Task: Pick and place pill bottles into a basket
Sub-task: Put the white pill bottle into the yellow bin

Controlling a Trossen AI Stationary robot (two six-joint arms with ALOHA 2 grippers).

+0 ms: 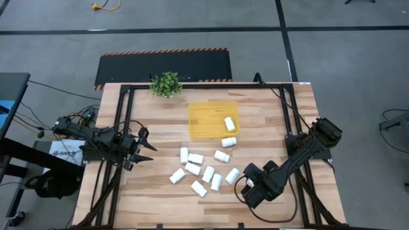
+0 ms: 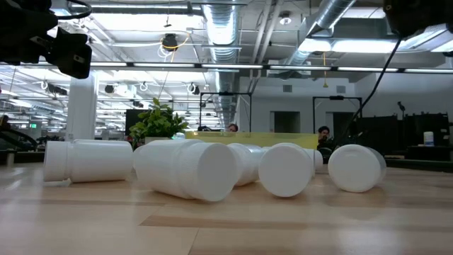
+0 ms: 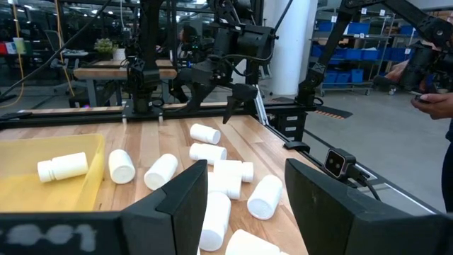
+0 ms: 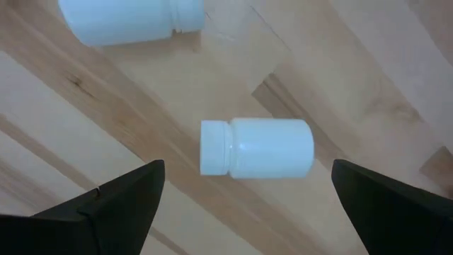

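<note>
Several white pill bottles lie on their sides mid-table, seen close in the low view. One bottle lies in the yellow basket, and another lies just outside its near wall. My right gripper hovers open, pointing down over the rightmost bottle. Its fingers stand apart on either side, above the bottle and not touching it. My left gripper is open and empty at the table's left side, its fingers pointing toward the bottles.
A small green potted plant stands at the far edge, left of the basket. Black frame rails run along the table's left and right sides. A person's hand shows in the room beyond the table.
</note>
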